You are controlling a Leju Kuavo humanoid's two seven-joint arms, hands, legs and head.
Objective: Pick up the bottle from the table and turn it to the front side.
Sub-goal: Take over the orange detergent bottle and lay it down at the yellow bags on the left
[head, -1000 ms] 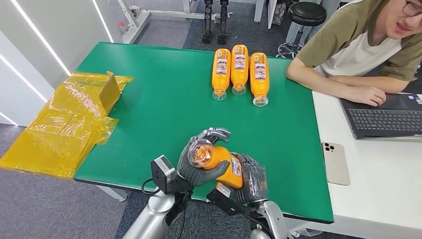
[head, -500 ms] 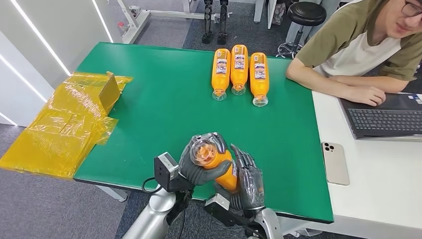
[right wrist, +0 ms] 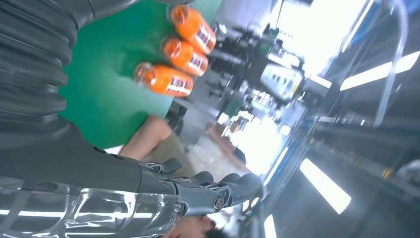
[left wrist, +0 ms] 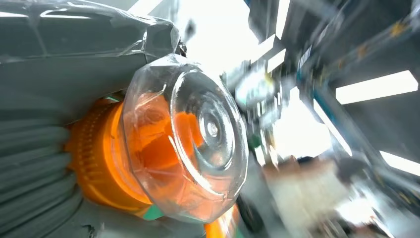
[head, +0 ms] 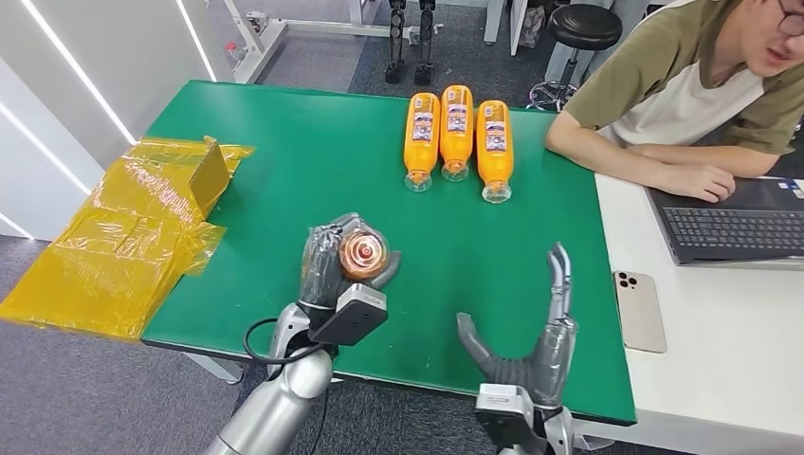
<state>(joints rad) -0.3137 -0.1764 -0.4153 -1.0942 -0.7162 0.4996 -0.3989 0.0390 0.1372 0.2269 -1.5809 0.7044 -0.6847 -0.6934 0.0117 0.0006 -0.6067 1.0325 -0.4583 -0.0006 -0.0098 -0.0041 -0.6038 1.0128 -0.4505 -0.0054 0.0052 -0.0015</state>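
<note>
Currently: left hand (head: 332, 261) wrapped around the bottle (head: 363, 254), held above the near-left part of the green table (head: 284, 180), clear cap end pointing up at the head camera. In the left wrist view, orange liquid inside the bottle (left wrist: 148, 148), clear faceted cap close up, ribbed grey cover of the hand against it. Label side of the held bottle: cannot tell.

Right hand (head: 531, 351) at the near edge of the table, right of the left hand, fingers spread and pointing up, thumb out to the left, nothing in it. Well apart from the bottle.

Count: four orange bottles in total. One held; three bottles (head: 456, 133) lying side by side at the far side of the table, caps toward the near side, labels up, all filled with orange liquid.

Other: one yellow plastic bag (head: 123, 237) over the left table edge; one person (head: 683, 85) seated far right, one laptop (head: 730, 223), one phone (head: 638, 308) on the white desk.
</note>
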